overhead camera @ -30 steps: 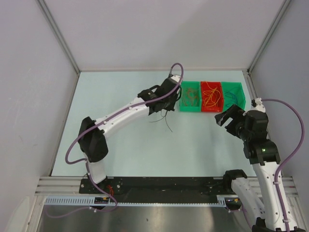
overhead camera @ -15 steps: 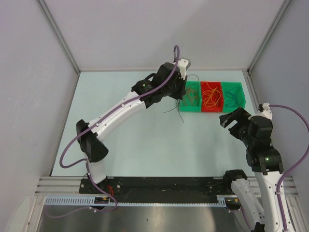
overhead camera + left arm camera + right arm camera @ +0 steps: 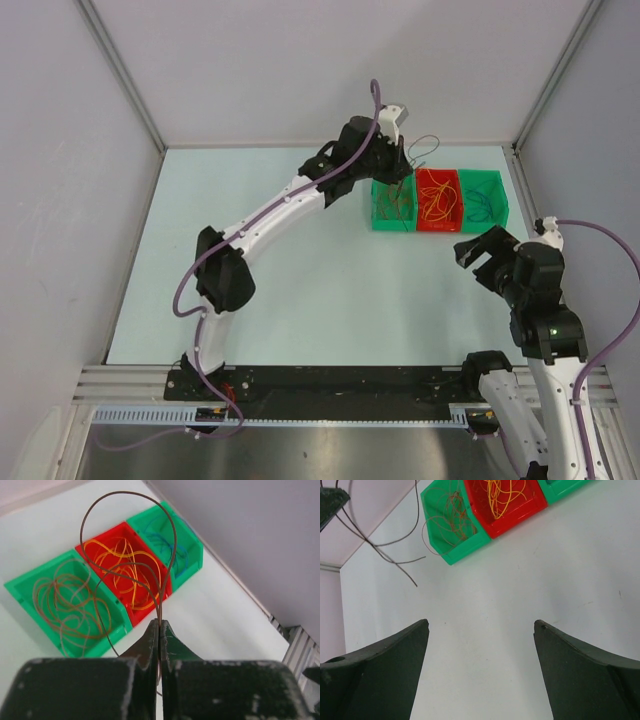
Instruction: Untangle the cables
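At the upper middle of the overhead view, the left arm reaches in a long arc from its base at the lower left, its left gripper [image 3: 159, 628] pinched tight on a thin dark brown wire [image 3: 161, 611] that loops up in the air near the green plastic bin of brown wires [image 3: 381, 226], which adjoins a red plastic bin of orange wires [image 3: 437, 229]. At the lower right, the right arm stands folded, its right gripper [image 3: 478, 246] spread wide above the pale table [image 3: 300, 290], well apart from the bins
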You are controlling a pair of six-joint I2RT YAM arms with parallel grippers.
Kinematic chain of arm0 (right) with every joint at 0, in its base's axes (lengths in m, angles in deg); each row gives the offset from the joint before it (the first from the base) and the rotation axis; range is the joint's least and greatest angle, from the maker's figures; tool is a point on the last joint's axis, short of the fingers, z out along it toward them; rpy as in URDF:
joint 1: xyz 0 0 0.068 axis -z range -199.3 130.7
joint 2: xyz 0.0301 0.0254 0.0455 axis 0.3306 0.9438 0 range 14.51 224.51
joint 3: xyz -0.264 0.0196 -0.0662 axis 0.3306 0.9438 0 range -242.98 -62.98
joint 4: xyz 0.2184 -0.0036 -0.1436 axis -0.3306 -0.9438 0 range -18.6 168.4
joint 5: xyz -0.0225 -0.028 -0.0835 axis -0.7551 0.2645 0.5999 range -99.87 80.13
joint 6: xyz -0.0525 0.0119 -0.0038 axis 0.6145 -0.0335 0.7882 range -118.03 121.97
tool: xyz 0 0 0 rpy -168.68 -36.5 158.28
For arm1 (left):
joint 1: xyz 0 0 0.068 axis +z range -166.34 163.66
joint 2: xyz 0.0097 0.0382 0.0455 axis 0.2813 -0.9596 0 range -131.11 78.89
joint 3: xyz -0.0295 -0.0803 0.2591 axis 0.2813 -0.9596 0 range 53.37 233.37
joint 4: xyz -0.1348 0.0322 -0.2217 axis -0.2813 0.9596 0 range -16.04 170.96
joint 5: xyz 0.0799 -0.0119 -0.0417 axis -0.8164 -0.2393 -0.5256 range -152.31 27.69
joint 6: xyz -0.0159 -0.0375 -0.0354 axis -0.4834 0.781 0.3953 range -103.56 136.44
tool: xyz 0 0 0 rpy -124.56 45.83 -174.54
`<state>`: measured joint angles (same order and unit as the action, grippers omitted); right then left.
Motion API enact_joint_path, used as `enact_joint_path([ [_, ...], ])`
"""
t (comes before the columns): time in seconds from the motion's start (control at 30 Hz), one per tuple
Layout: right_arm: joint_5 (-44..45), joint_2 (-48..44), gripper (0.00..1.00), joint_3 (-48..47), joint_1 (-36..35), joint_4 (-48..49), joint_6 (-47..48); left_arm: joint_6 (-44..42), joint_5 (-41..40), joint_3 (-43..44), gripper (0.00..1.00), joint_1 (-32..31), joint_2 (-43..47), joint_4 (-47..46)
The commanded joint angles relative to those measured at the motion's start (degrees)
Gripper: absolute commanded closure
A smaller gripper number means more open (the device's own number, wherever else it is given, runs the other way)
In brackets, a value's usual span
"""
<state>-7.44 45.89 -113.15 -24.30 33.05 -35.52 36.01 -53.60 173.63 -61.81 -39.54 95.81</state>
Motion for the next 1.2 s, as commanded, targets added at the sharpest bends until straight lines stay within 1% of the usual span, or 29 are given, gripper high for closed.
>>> enact_joint_path([
  [0.0, -1.1, -0.5, 0.10, 0.4, 0.2, 0.9, 0.3, 3.6, 6.7, 0.6, 0.99, 2.3, -1.4, -13.7],
  [0.17, -1.7, -0.5, 0.11, 1.8, 0.2, 1.4, 0.6, 6.3, 7.2, 1.0, 1.00, 3.4, -4.2, -20.2],
  [0.33, -1.7, -0.3, 0.10, 2.9, 0.2, 2.4, 0.8, 10.6, 8.8, 1.4, 1.00, 4.2, -7.2, -23.7],
  [0.4, -1.8, 0.2, 0.11, 3.0, 0.2, 2.4, 0.9, 10.8, 8.3, 1.0, 1.00, 4.3, -7.8, -24.5],
  [0.57, -1.7, 0.3, 0.11, 3.4, 0.2, 2.5, 1.4, 11.5, 6.7, -3.6, 1.00, 4.9, -8.4, -30.3],
  [0.77, -3.4, 0.5, 0.11, 4.4, 0.1, 3.2, 1.2, 16.7, 7.0, -4.3, 0.99, 6.9, -13.5, -35.3],
  [0.8, -3.5, 0.5, 0.11, 4.5, 0.1, 3.4, 1.2, 17.1, 6.2, -4.3, 0.98, 7.2, -14.0, -35.6],
  [0.93, -3.4, 0.9, 0.11, 4.7, 0.2, 3.6, 1.5, 17.8, 6.1, -4.0, 0.89, 7.7, -16.9, -36.1],
  [1.0, -3.4, 1.1, 0.11, 4.8, 0.1, 3.8, 1.6, 17.7, 6.1, -5.0, 0.85, 7.7, -17.0, -36.1],
  [1.17, -3.9, 1.3, 0.11, 5.1, 0.2, 4.1, 1.4, 18.0, 4.8, -12.8, 0.83, 7.9, -13.9, -38.5],
])
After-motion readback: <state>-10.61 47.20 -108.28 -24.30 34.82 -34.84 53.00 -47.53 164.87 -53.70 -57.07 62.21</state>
